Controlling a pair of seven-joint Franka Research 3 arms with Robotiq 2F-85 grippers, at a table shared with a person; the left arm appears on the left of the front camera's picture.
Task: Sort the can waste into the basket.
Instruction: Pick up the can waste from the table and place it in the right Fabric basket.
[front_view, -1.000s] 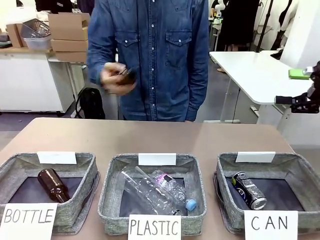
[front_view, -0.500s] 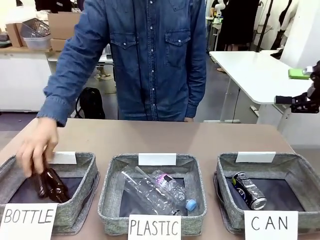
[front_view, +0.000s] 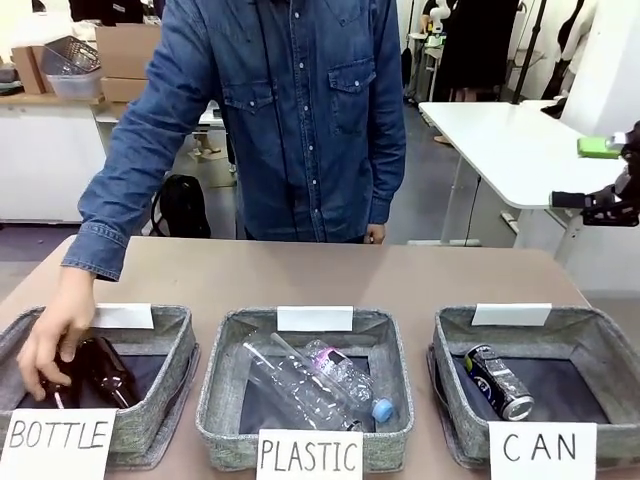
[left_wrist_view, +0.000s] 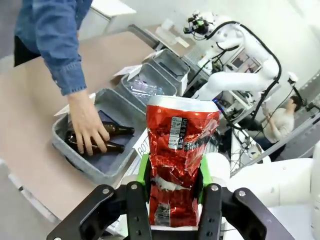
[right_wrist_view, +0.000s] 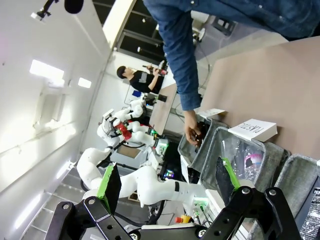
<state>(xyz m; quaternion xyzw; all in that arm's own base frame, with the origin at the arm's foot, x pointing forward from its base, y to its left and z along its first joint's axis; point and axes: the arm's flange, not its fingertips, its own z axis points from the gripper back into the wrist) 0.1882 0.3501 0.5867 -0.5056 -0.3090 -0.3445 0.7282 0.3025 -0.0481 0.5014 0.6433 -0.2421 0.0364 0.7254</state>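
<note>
here | tan table, white desk | left claw grips red can | right claw released

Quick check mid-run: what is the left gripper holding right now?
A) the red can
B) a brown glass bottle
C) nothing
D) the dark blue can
A: in the left wrist view the left gripper is clamped on the crumpled red can, while the dark blue can lies in the CAN basket.

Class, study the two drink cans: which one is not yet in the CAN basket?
The red can, crumpled and clamped in the left gripper's jaws. The dark can already lies on its side in the CAN basket.
</note>
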